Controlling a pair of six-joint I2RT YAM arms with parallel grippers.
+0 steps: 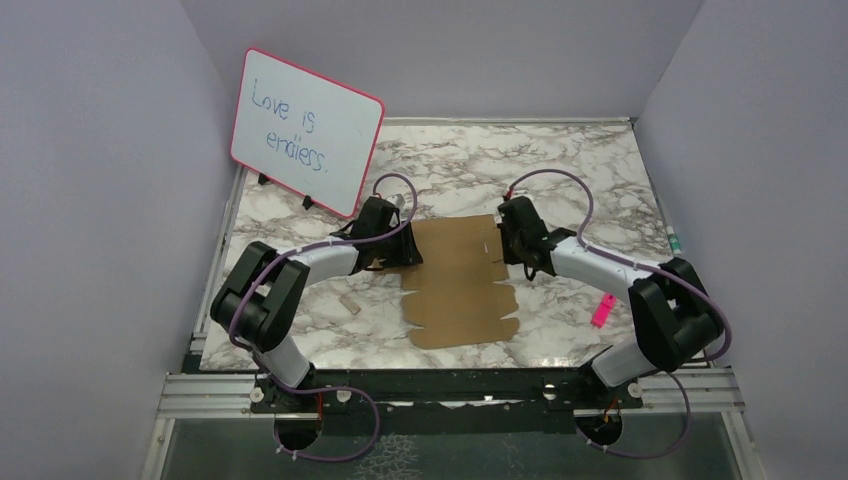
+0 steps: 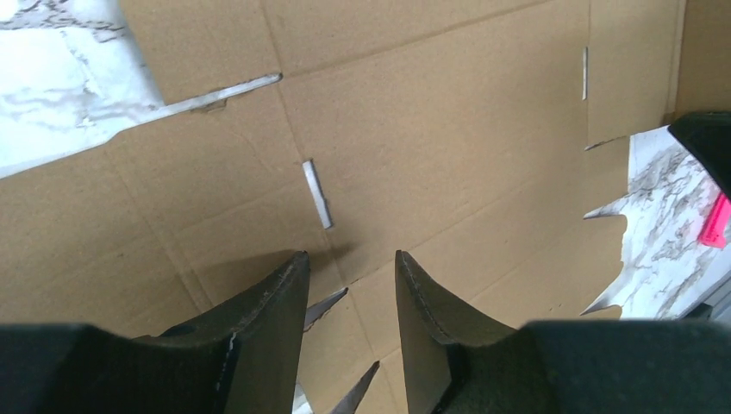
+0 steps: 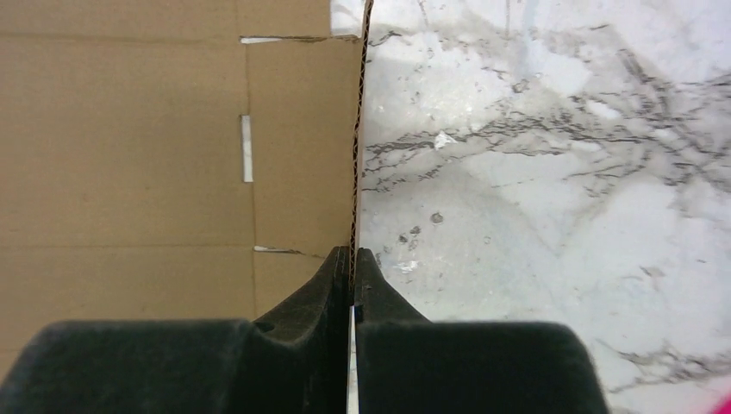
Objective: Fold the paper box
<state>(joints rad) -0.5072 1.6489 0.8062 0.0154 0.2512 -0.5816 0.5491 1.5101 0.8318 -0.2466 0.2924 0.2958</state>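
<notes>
top external, paper box [image 1: 460,285] on marble table [image 1: 580,170], lilac walls [image 1: 90,200], left tool [image 2: 349,259] released, right tool [image 3: 353,254] pinching it

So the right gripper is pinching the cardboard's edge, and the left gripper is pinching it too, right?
Not quite. The right gripper is pinching the cardboard's edge, but the left gripper is not pinching it. The left wrist view shows it open, with its fingers apart over the cardboard.

Flat paper box [image 1: 460,290] on marble table [image 1: 580,170], whiteboard [image 1: 305,130] behind (pink-framed)
</notes>
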